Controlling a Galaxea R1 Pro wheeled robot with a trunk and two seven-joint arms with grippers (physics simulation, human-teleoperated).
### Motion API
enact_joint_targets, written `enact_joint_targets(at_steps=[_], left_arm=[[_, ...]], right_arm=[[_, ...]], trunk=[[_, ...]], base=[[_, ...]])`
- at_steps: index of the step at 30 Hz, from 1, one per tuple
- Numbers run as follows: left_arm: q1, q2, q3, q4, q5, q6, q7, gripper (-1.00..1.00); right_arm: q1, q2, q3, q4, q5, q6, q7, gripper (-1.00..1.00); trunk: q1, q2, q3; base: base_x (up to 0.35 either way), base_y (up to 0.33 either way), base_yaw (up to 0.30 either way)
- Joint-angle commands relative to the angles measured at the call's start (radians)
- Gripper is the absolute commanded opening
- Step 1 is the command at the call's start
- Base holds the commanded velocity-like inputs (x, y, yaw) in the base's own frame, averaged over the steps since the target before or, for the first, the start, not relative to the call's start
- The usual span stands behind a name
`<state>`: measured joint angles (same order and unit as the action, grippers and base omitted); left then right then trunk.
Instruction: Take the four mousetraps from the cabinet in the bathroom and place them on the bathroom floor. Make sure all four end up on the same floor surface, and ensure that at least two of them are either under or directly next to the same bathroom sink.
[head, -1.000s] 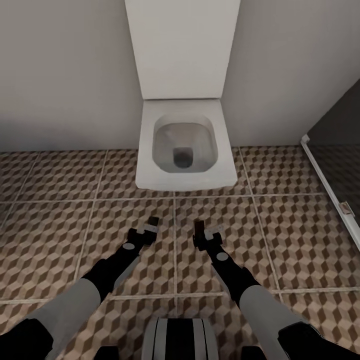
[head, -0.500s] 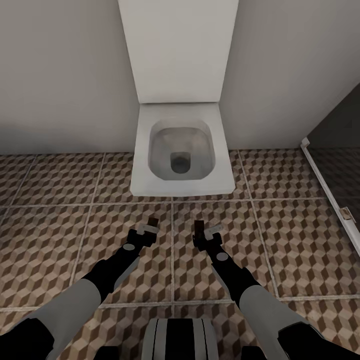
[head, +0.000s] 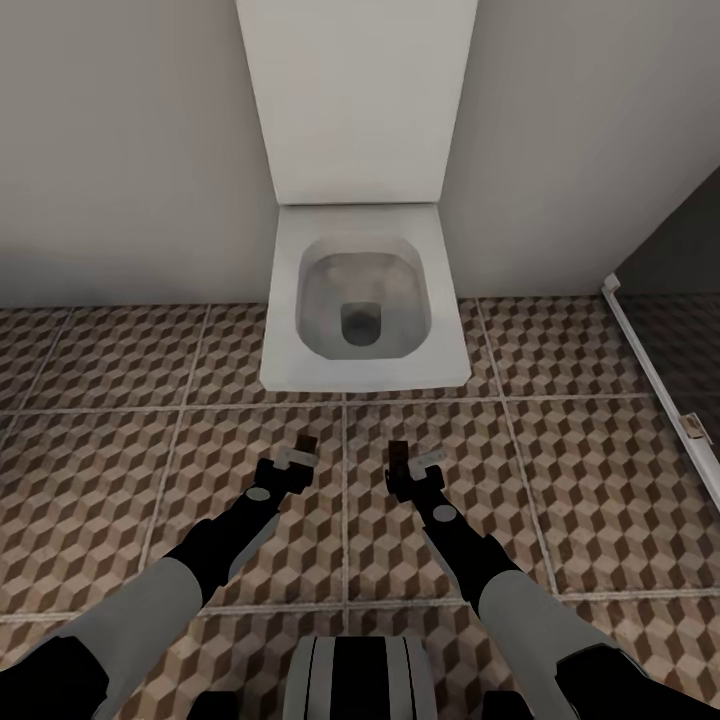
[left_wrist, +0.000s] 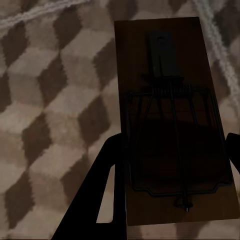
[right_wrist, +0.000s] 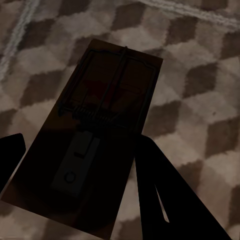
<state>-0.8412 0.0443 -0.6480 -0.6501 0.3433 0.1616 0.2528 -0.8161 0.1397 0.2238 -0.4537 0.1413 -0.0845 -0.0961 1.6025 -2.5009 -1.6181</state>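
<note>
Each arm carries a mousetrap, low over the bathroom floor (head: 120, 480) in front of a white toilet (head: 365, 300). The left claw (head: 298, 452) grips the left trap (left_wrist: 170, 120) by its long edges, one finger (left_wrist: 100, 195) dark along its side; the board lies flat with the spring bar facing the camera. The right claw (head: 405, 462) clamps the right trap (right_wrist: 95, 140) the same way, and a red mark shows under its wire. Held edge-on like this, the fingers stay clear of the spring parts, and the boards are level, ready to be set down flat.

The floor is cube-patterned tile in brown, beige and white, with pale grout lines. Behind the toilet stands a plain pale wall (head: 120, 150); to the right, a white rail (head: 650, 370) borders a dark patch. With no sink ahead, I judge the robot must travel on before releasing.
</note>
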Motion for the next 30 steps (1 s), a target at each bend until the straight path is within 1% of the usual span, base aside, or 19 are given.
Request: enact_joint_targets(at_steps=[1,23,30], left_arm=[[-0.001,0.002,-0.009,-0.003,0.007,0.004,0.011,-1.0],[-0.001,0.002,-0.009,-0.004,0.006,0.004,0.013,-1.0],[-0.001,0.002,-0.01,-0.006,0.006,0.004,0.013,-1.0]], right_arm=[[-0.001,0.0,0.005,0.001,0.008,-0.001,-0.011,-1.0],[-0.001,0.0,0.005,0.001,0.008,-0.001,-0.011,-1.0],[-0.001,0.0,0.005,0.001,0.008,-0.002,-0.011,-1.0]], trunk=[[0.0,-0.001,-0.005],[0.01,-0.006,-0.111],[0.01,-0.006,-0.114]], base=[[0.0,0.0,0.0],[0.0,0.0,0.0],[0.0,0.0,0.0]])
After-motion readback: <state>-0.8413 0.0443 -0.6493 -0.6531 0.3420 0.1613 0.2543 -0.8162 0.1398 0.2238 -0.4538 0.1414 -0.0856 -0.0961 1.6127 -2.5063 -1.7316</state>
